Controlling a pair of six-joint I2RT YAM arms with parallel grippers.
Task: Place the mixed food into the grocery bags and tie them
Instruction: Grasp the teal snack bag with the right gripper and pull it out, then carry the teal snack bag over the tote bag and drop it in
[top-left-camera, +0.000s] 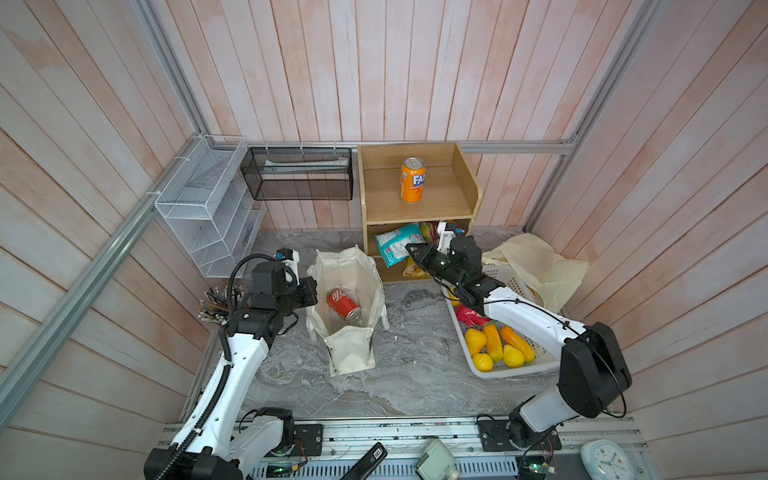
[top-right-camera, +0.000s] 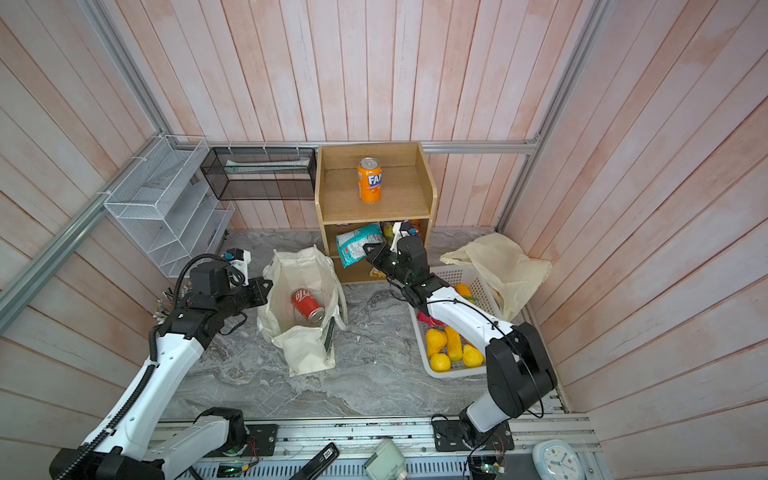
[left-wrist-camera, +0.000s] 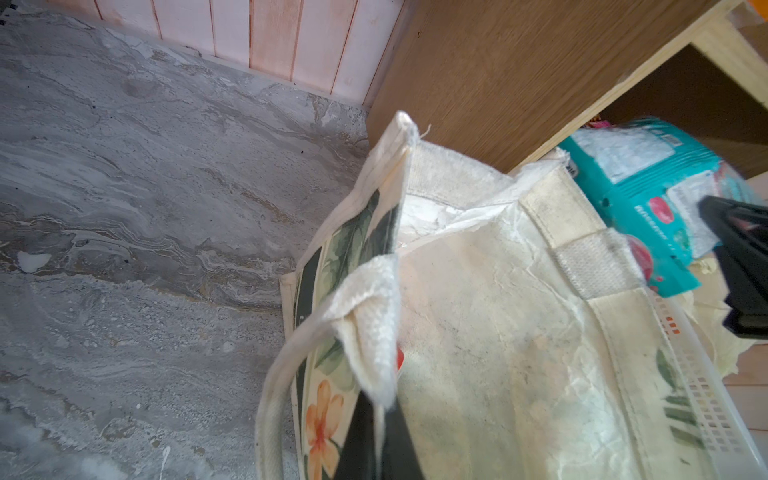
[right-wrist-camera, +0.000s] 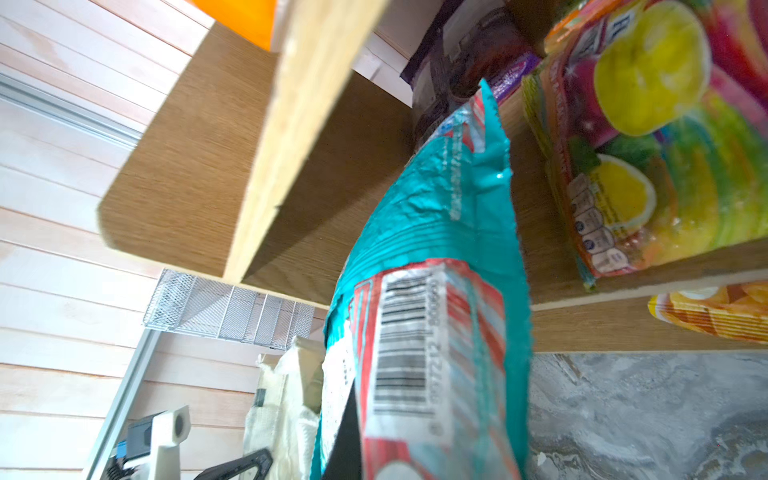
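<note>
Both top views show open grey table (top-left-camera: 415, 386) between the wooden shelf (top-left-camera: 449, 195) at the back, the tote (top-left-camera: 351, 353) and the white basket (top-left-camera: 515, 371). The plastic bag (top-left-camera: 540, 266) slumps behind the basket. The left gripper (top-left-camera: 311, 290) is pressed together on the tote's left rim, its arm bent low beside it. The right gripper (top-left-camera: 410, 249) pinches the teal packet (top-left-camera: 392, 247) at the shelf's lower opening, its arm stretched over the basket's toy fruits (top-left-camera: 494, 347). A cola can (top-left-camera: 343, 305) lies inside the tote.
</note>
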